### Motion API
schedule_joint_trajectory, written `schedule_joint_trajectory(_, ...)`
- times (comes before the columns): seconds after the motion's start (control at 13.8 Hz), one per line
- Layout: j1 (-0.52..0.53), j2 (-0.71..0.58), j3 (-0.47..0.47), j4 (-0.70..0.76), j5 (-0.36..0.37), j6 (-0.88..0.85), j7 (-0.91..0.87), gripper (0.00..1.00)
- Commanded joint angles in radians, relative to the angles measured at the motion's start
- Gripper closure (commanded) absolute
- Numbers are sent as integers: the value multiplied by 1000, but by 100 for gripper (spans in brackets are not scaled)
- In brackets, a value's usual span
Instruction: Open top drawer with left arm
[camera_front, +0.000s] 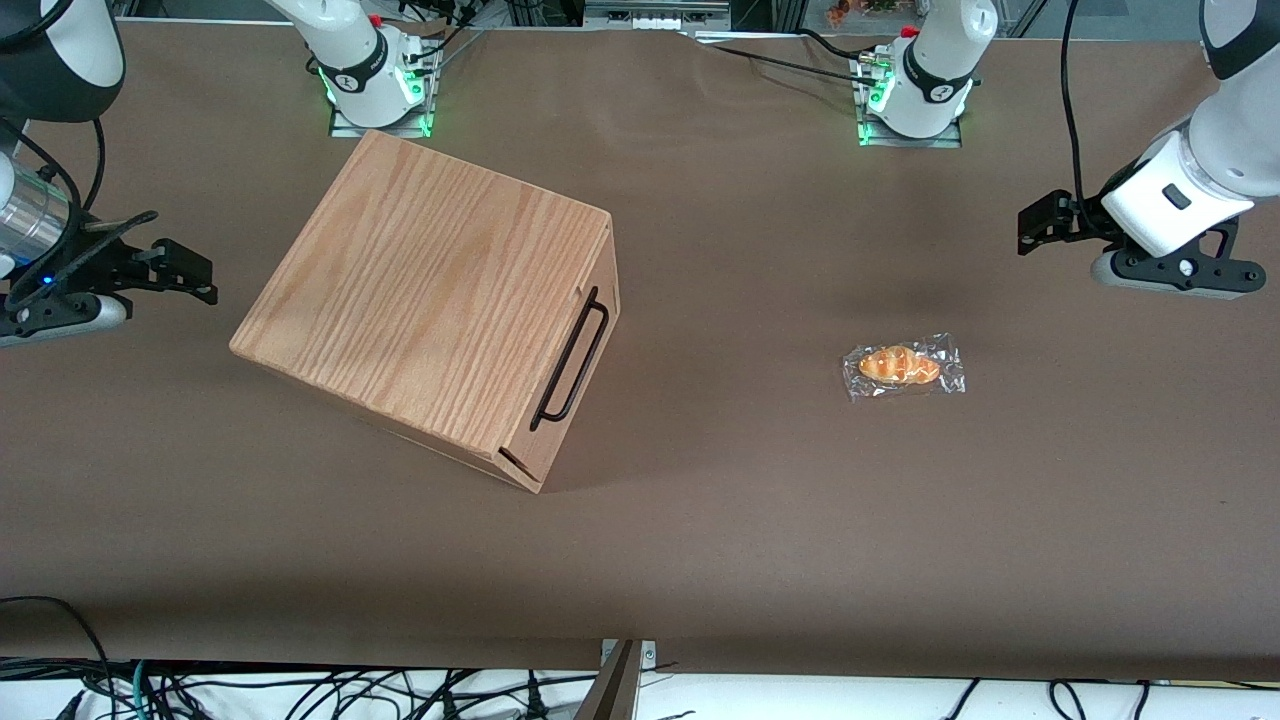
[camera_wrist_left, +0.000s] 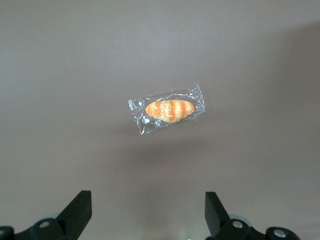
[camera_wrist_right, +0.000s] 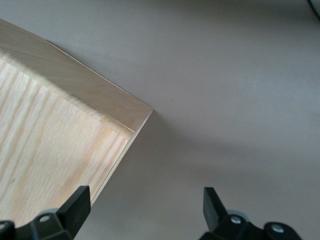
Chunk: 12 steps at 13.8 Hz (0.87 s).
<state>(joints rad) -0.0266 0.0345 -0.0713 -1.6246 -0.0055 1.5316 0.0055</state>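
We are seeing a small orange bread roll (camera_front: 899, 365) sealed in a clear plastic wrapper (camera_front: 950, 352) lying flat on the brown table covering (camera_front: 760, 500), toward the working arm's end. Black cables (camera_front: 300, 690) are trailing along the table's edge nearest the front camera. Green lights (camera_front: 425, 118) are glowing at the arm bases.

A brown paper-covered bench (camera_front: 760, 520) carries a light oak-grain wooden drawer box (camera_front: 430, 290) toward the parked arm's end. An orange bread roll in clear plastic wrap (camera_front: 902, 366) lies toward the working arm's end, below the left arm's black two-finger gripper (camera_wrist_left: 148, 212), jaws spread wide.
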Motion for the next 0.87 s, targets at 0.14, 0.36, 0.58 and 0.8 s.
schedule_joint_trajectory(0.14, 11, 16, -13, 34, -1, -24, 4, 0)
schedule_joint_trajectory(0.36, 11, 16, -13, 34, -1, -24, 4, 0)
schedule_joint_trajectory(0.58, 10, 16, -13, 34, -2, -24, 4, 0)
schedule_joint_trajectory(0.8, -18, 34, -19, 37, -45, -19, 2, 0)
